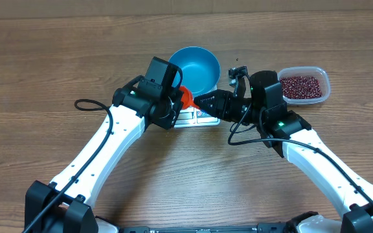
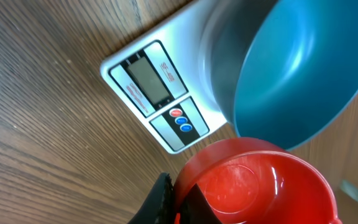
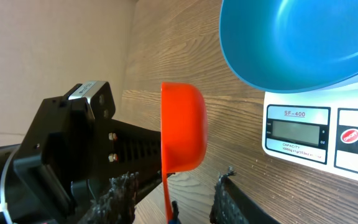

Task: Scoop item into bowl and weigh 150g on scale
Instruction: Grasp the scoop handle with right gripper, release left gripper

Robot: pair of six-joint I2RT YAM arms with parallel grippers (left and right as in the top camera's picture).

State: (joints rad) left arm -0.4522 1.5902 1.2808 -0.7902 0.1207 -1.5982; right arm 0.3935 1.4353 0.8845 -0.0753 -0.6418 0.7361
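One wooden surface point(image 1: 44, 52) carries everything, and two white arms reach in over it from the near edge. One blue bowl point(image 1: 196, 68) sits on one white scale point(image 2: 148, 81), covering its far part and leaving free the display and three buttons, one red and two blue. The bowl is empty inside. Well to the right stands one clear container point(image 1: 326, 84), apart from the scale.

One red scoop point(image 1: 186, 97) hangs just beside the bowl, over the scale's edge, and its cup is empty. The left gripper point(image 1: 179, 103) has its fingers clenched on the scoop. The right gripper point(image 3: 176, 199) meets it from the other side. Its two fingers point(image 3: 124, 190) stand apart on either side of the scoop's handle, with a gap showing on both sides.

The beans point(image 1: 300, 86), too many to count, all lie in the container.
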